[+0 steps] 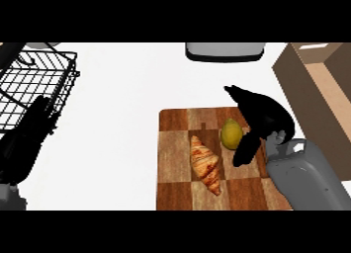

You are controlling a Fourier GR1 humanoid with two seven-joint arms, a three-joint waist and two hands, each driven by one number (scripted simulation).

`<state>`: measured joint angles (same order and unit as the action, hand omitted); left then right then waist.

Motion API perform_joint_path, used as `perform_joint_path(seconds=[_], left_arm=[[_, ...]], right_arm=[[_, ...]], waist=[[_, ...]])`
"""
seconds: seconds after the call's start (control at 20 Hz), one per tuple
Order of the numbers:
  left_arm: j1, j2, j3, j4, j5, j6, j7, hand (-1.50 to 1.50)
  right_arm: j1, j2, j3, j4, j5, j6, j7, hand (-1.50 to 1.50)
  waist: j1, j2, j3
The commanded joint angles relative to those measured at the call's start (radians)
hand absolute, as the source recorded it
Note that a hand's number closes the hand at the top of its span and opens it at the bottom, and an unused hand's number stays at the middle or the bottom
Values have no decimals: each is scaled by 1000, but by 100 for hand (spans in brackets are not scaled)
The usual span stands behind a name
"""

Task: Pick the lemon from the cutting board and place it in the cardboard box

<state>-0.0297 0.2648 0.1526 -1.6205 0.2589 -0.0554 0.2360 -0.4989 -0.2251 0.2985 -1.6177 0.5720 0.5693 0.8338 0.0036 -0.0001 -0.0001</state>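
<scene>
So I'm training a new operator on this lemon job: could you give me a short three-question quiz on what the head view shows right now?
1. True or false: the lemon lies on the board.
2. What lies left of the lemon on the board? A) croissant B) banana C) knife
3. Which hand is at the lemon, and where does the box stand from the board?

Key
1. True.
2. A, the croissant.
3. The right hand, fingers beside the lemon, not yet curled round it; the box stands to the right. The left hand rests at the left edge.
</scene>
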Motion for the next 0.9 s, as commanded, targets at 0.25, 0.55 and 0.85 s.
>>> perform_joint_path(seconds=[0.25, 0.55, 0.85], left_arm=[[-17, -6, 20, -43, -10, 13, 76, 0], [-36, -18, 34, 19, -23, -20, 29, 0], [13, -20, 53, -54, -7, -49, 45, 0]], right_arm=[[77, 60, 20, -29, 89, 32, 59, -150], [-17, 103, -9, 115, 156, 36, 10, -150], [9, 93, -49, 112, 155, 92, -36, -150]], waist=[[-3, -1, 0], [0, 0, 0], [0, 0, 0]])
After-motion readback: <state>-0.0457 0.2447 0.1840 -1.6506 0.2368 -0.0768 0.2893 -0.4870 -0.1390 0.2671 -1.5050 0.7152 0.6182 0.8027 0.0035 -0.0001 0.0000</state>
